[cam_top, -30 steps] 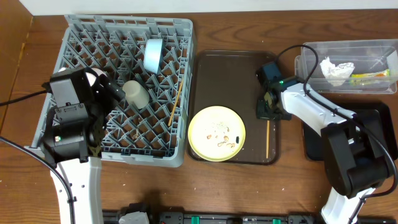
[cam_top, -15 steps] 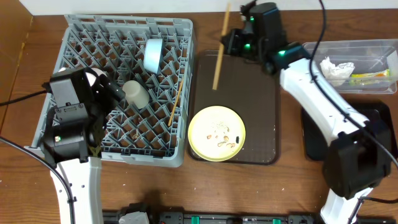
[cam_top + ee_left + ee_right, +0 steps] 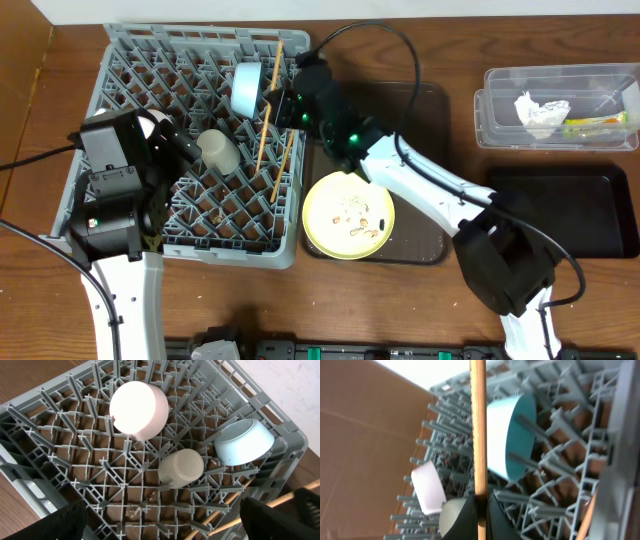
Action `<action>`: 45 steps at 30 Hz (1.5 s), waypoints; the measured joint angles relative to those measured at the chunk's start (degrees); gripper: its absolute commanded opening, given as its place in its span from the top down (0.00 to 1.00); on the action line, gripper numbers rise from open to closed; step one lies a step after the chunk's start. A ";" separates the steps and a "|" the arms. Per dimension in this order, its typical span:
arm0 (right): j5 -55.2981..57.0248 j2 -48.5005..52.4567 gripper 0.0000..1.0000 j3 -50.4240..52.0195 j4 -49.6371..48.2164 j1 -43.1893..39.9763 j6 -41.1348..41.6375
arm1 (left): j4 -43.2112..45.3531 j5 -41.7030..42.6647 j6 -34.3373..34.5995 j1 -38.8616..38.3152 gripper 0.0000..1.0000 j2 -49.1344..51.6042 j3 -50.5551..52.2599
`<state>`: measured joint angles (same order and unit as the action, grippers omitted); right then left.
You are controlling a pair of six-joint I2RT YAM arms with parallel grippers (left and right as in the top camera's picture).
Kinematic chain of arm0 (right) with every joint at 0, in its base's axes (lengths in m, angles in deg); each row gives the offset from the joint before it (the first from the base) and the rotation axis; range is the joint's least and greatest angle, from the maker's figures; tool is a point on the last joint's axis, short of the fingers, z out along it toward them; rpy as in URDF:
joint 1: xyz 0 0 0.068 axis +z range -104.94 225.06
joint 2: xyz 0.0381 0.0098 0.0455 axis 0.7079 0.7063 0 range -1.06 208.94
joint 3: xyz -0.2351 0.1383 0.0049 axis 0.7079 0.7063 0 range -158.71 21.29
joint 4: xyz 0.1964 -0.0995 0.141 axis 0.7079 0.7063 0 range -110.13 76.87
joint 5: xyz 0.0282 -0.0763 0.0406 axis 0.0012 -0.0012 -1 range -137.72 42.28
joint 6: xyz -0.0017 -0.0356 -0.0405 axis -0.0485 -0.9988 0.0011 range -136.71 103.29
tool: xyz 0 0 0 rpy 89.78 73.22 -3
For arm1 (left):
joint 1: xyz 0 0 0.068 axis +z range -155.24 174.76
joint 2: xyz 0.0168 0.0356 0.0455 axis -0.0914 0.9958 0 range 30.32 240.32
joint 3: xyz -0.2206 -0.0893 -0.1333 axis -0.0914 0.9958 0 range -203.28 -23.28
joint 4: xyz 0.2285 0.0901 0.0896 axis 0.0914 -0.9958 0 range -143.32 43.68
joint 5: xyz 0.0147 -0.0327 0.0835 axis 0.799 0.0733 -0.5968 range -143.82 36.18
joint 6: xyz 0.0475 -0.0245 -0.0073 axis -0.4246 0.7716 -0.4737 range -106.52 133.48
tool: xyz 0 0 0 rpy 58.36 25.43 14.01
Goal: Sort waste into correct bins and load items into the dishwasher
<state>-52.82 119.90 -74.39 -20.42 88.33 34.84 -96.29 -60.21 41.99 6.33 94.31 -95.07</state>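
Right pincer (image 3: 278, 102) grips one chopstick (image 3: 263, 140) above rack (image 3: 120, 60), beside blue bowl (image 3: 246, 88). Cup (image 3: 219, 152), pink bowl (image 3: 139, 402) and other chopstick (image 3: 284, 165) already racked. Napkin (image 3: 540, 112) and wrapper (image 3: 595, 124) sit in clear tub (image 3: 490, 100). Remaining: plate (image 3: 320, 215) with scraps (image 3: 358, 212) on tray (image 3: 400, 130). Left pincer (image 3: 172, 520) wide, empty.

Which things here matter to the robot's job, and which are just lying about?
Job: grey plastic rack, light-blue bowl, small white cup, thin wooden chopstick, round pale-yellow plate, crumbly scraps, clear plastic tub, crumpled white napkin, glossy black tub.
Lying about: flat dark-brown tray.

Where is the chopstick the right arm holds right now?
The chopstick is in the right gripper over the right side of the dish rack in the overhead view, beside the light-blue bowl.
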 measured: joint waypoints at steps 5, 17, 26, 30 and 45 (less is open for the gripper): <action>-3.34 0.00 0.99 0.00 0.20 -4.85 0.26 | 0.00 0.00 -0.02 0.00 0.02 0.00 0.00; -6.71 0.00 0.81 0.00 2.97 -6.10 -2.14 | 0.00 0.00 0.00 0.00 0.02 0.00 0.00; -7.26 0.00 0.43 0.00 5.18 -5.16 -5.95 | 0.00 0.00 0.00 0.00 0.02 0.00 0.00; -9.31 -0.59 0.38 -0.04 8.50 -6.10 -7.15 | 0.00 0.00 0.00 0.00 0.02 0.00 0.00; -11.04 -29.14 0.01 -1.16 51.10 -34.58 -17.84 | -0.02 0.00 0.00 0.00 0.02 0.00 0.00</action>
<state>-63.86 90.77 -75.55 30.68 53.75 17.01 -96.32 -60.21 41.99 6.33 94.31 -95.07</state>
